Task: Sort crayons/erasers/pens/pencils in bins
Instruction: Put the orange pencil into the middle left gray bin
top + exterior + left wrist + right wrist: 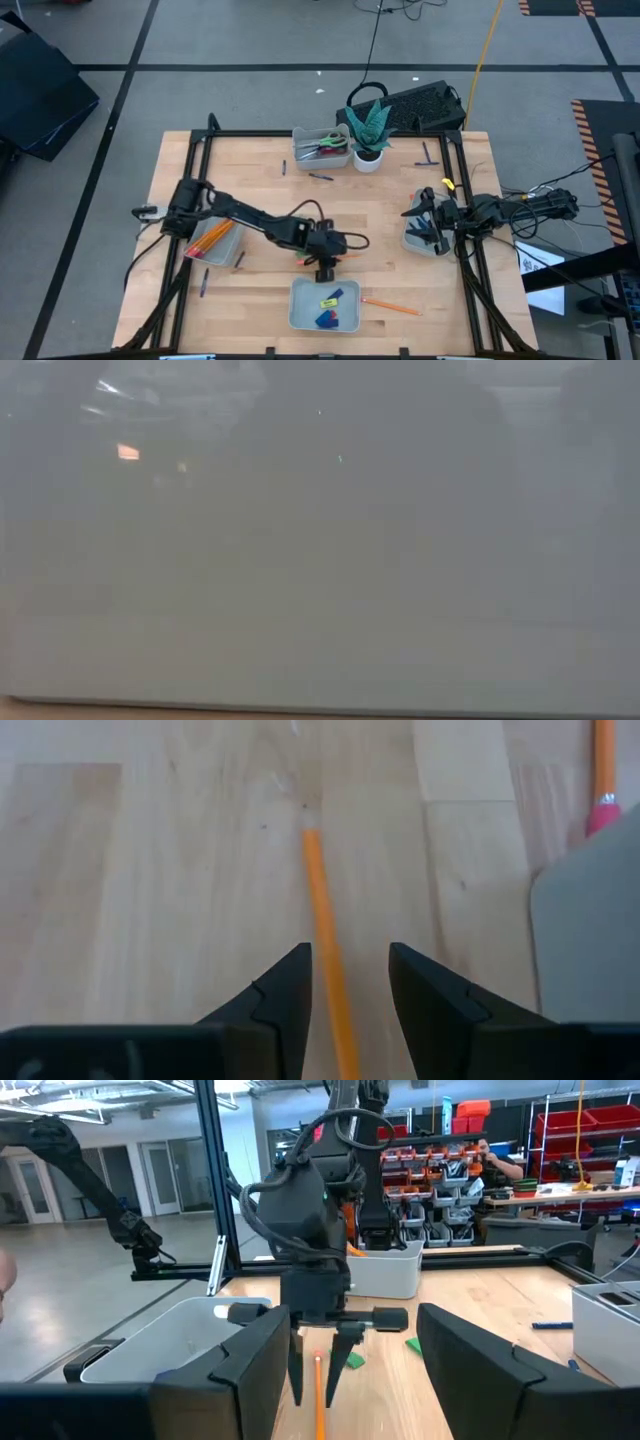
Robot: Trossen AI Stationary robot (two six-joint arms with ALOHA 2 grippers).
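Note:
An orange pencil (pixel 326 930) lies flat on the wooden table. My left gripper (pixel 350 980) is open and points down at mid-table, one finger on each side of the pencil; from the right wrist view the pencil (pixel 318 1385) shows between those fingers. In the high view this gripper (pixel 325 268) stands just beyond the near bin (pixel 296 312), which has yellow and blue erasers (pixel 328 310) in it. My right gripper (pixel 418 214) is open over the right bin (pixel 412 240), nothing between its fingers. The low view shows only grey blur.
A second pencil (pixel 392 306) lies right of the near bin. The left bin (pixel 226 256) has pencils, the far bin (pixel 308 160) scissors. A potted plant (pixel 368 135) stands at the back. Loose pens (pixel 320 177) lie about the table.

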